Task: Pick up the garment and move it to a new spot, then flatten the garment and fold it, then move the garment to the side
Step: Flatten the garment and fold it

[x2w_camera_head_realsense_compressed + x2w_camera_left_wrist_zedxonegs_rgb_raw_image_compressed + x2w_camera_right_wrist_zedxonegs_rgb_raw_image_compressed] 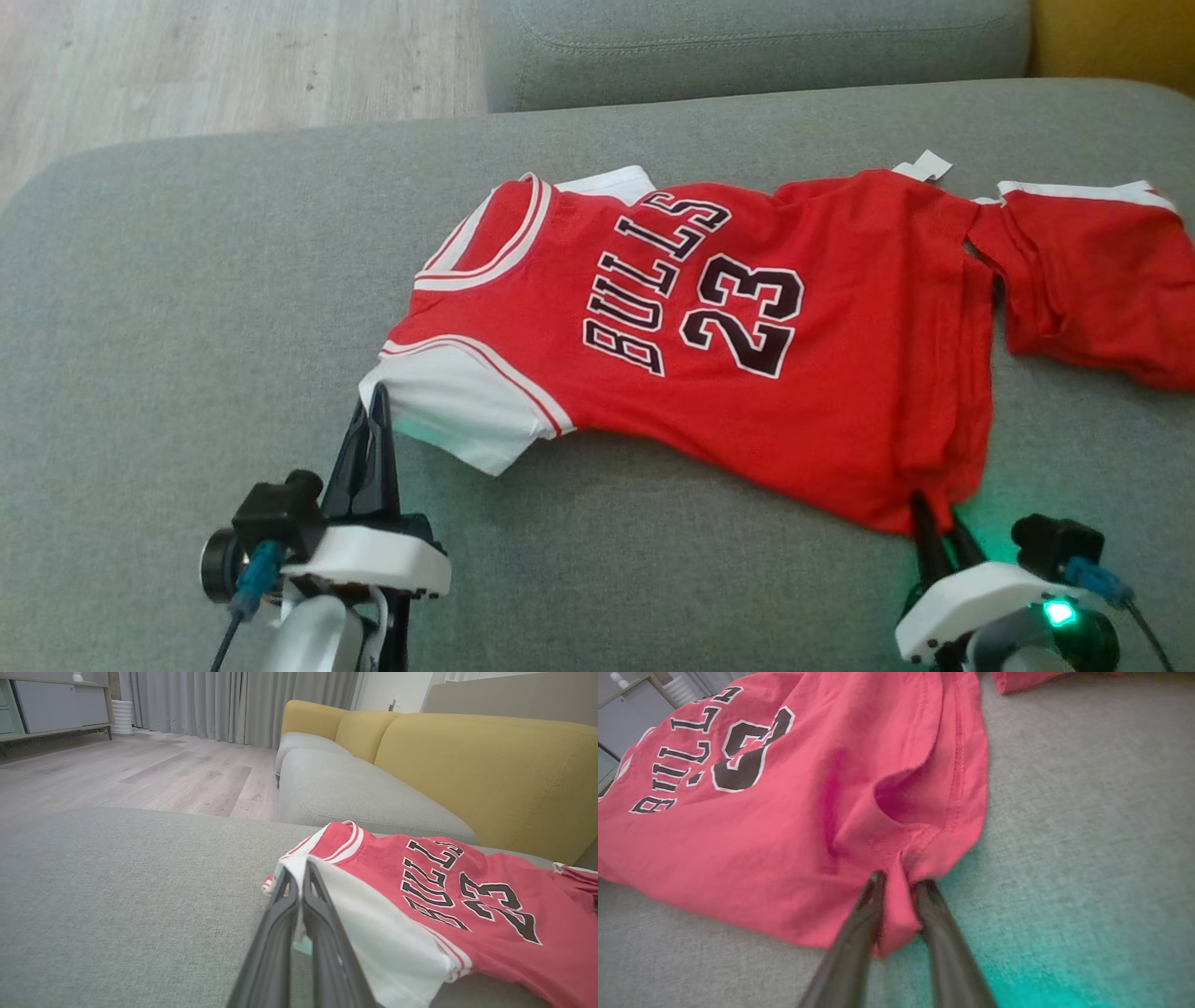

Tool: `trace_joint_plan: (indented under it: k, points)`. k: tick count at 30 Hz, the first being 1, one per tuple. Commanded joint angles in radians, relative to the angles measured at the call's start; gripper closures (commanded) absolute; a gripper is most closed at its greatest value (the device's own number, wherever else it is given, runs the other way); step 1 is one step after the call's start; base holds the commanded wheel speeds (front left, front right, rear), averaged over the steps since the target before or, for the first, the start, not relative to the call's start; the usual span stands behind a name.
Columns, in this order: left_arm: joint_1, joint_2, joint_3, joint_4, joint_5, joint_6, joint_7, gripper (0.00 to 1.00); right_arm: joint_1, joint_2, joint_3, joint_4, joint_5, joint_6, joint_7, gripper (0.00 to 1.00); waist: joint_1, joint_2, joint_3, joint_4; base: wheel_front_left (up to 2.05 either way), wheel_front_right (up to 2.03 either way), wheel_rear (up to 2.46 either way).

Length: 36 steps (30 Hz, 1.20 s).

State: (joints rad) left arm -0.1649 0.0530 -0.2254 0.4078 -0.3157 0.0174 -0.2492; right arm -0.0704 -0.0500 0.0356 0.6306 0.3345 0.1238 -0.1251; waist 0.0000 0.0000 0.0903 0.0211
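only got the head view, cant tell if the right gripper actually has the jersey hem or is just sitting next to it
Observer: It has cloth. In the right wrist view, a fold from the hem of the red Bulls jersey fills the gap between the fingers of the right gripper, puckered at the tips.
Operator: and the left one, sleeve or nothing
Observer: Sleeve. The left wrist view shows the left gripper shut, with the edge of the white sleeve pinched between its tips.

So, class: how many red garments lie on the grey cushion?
2: the Bulls jersey across the middle, and a smaller red piece beside its hem, far right. Others may lie hidden underneath.
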Motion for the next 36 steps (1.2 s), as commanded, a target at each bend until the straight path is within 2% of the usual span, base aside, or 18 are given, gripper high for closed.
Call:
trace_joint_plan:
  k: [1, 8, 16, 22, 26, 31, 36]
  points:
    - [-0.047, 0.005, 0.035, -0.032, 0.005, -0.001, -0.013, 1.00, -0.020, 0.000, 0.042, 0.001, 0.002, 0.007, -0.001, 1.00, 0.0000, 0.0000, 0.001, 0.001, 0.00, 0.00, 0.00]
    - [-0.046, 0.006, 0.047, -0.038, 0.001, -0.001, -0.013, 1.00, -0.037, 0.000, 0.035, -0.024, -0.018, 0.007, -0.033, 1.00, 0.0000, 0.0000, -0.013, -0.006, 0.00, 0.00, 0.00]
    - [-0.054, 0.001, 0.093, -0.116, -0.092, -0.022, -0.013, 1.00, -0.068, -0.009, 0.050, -0.223, -0.069, 0.007, -0.017, 1.00, 0.0000, 0.0000, -0.052, -0.020, 0.00, 0.00, 0.00]
    - [-0.119, -0.001, 0.117, -0.235, -0.178, -0.038, -0.006, 1.00, -0.149, -0.068, 0.053, -0.476, -0.062, 0.007, 0.067, 1.00, 0.0000, 0.0000, -0.088, -0.029, 0.00, 0.00, 0.00]
    - [-0.213, -0.001, 0.141, -0.341, -0.237, -0.030, 0.025, 1.00, -0.248, -0.122, 0.051, -0.616, -0.031, 0.007, 0.148, 1.00, 0.0000, 0.0000, -0.110, -0.031, 0.00, 0.00, 0.00]
    - [-0.355, 0.003, 0.166, -0.482, -0.274, -0.006, 0.079, 1.00, -0.392, -0.189, 0.068, -0.722, 0.003, 0.007, 0.237, 1.00, 0.0000, 0.0000, -0.128, -0.032, 0.00, 0.00, 0.00]
    - [-0.438, 0.013, 0.174, -0.619, -0.296, 0.029, 0.162, 1.00, -0.485, -0.199, 0.071, -0.805, 0.018, 0.007, 0.312, 1.00, 0.0000, 0.0000, -0.139, -0.031, 0.00, 0.00, 0.00]
